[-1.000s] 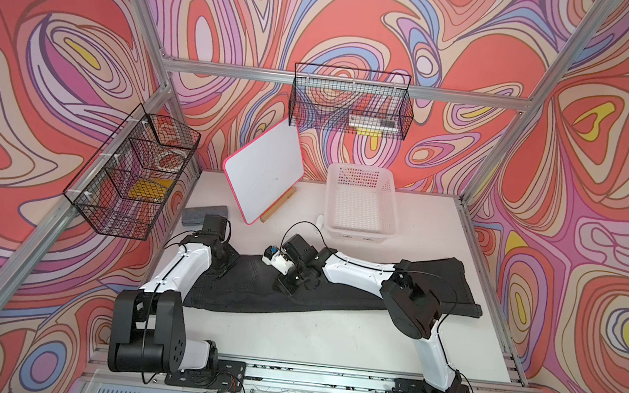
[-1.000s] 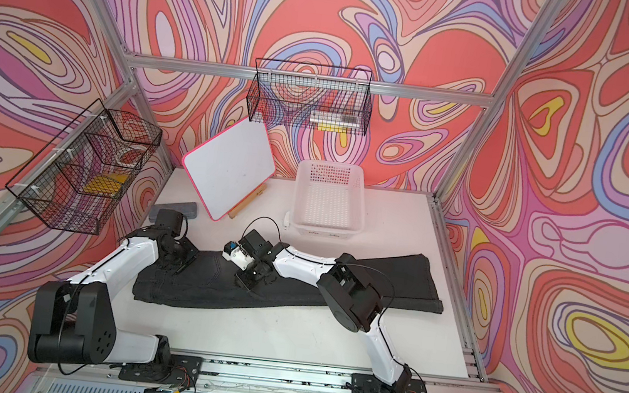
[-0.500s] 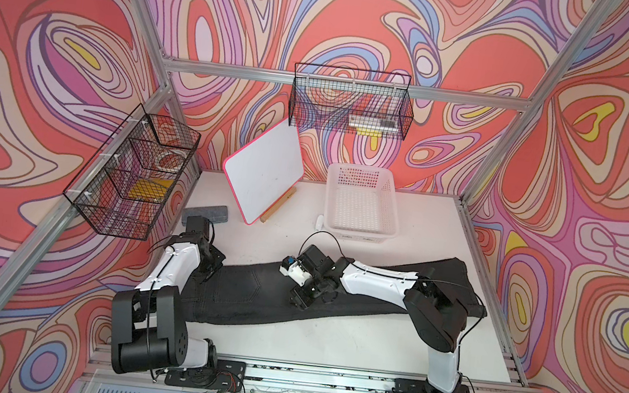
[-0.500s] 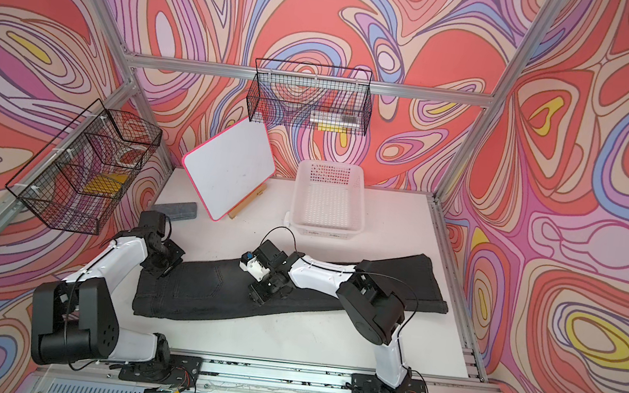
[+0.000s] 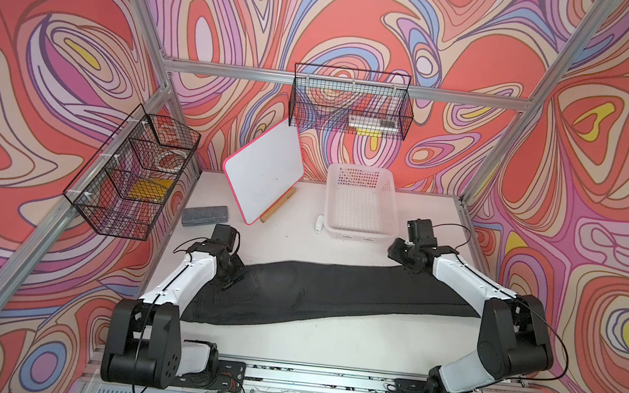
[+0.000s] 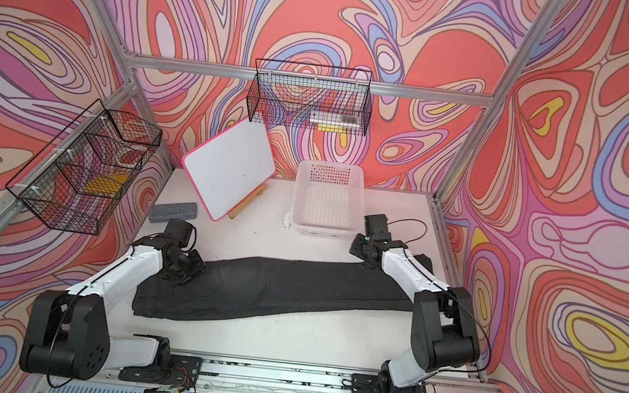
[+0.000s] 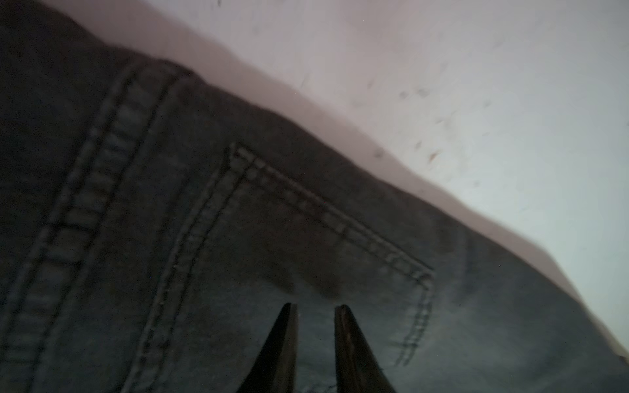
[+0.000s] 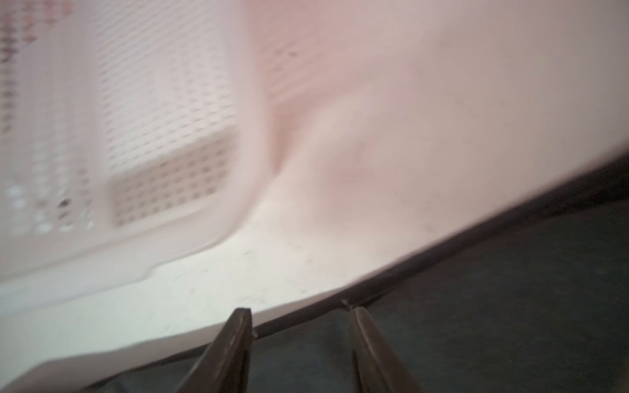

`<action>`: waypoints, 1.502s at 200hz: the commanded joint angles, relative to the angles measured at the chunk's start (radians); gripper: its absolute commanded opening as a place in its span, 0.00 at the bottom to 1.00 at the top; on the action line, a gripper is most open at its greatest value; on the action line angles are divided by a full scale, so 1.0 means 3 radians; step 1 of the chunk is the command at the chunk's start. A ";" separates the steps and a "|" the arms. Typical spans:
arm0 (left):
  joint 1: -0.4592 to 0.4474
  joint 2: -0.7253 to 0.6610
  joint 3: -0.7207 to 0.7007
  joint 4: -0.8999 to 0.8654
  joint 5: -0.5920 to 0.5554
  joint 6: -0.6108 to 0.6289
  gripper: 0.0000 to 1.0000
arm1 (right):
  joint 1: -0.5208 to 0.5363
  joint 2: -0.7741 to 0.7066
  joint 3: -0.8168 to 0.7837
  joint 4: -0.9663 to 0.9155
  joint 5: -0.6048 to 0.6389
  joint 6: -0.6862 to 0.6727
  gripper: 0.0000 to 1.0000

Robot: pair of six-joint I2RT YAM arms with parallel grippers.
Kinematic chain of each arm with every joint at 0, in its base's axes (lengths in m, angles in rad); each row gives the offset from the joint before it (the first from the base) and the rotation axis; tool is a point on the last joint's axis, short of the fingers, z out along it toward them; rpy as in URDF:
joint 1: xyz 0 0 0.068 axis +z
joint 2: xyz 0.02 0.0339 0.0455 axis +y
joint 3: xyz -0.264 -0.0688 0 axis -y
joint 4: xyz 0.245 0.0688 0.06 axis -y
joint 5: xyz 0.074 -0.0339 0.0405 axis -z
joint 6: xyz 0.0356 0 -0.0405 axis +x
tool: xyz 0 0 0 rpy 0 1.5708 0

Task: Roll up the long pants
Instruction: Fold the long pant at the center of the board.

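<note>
No roll begun: see the long pants lying flat and full length across the white table, waist end at the near left, leg ends at the far right. Judged as the straightening step, ahead of any rolling.

At the left, over the seat: left gripper with jaws narrowly apart, nothing between them, close above the back pocket. Touching the denim or not, cannot tell. At the right, a little farther: right gripper with jaws wider apart, straddling the far edge of the leg, clamped on nothing.

Next move, probably: right gripper to the far corner of the leg end, left staying at the waist end, still straightening; later, in rolling, keep each turn tight and square. Risk of a slanted or loose roll, given limp, heavy denim and the slight crease at mid-leg.

Beyond the pants and apart from them: grey eraser block at the far left, small white object just beside a white perforated basket, pink-rimmed whiteboard propped on a wooden stand. On the walls: two black wire baskets.

Writing: none legible. Small dark mark on the white basket's near wall and print on a silvery pack in the far wire basket, both too small to read. Whiteboard blank but for a faint speck.
</note>
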 commanded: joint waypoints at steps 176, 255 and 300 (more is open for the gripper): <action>0.0611 0.0869 0.0222 0.0301 -0.0379 0.0176 0.23 | -0.1566 0.1315 0.1641 -0.0669 0.0295 -0.0550 0.60; 0.0613 0.0822 0.0682 0.0184 -0.0386 0.0454 0.25 | -0.1666 0.0885 0.0957 -0.1056 0.0129 -0.0827 0.69; 0.0610 0.0792 0.0732 0.0118 -0.0459 0.0544 0.26 | -0.1667 0.1030 0.0742 -0.0943 0.0014 -0.1035 0.66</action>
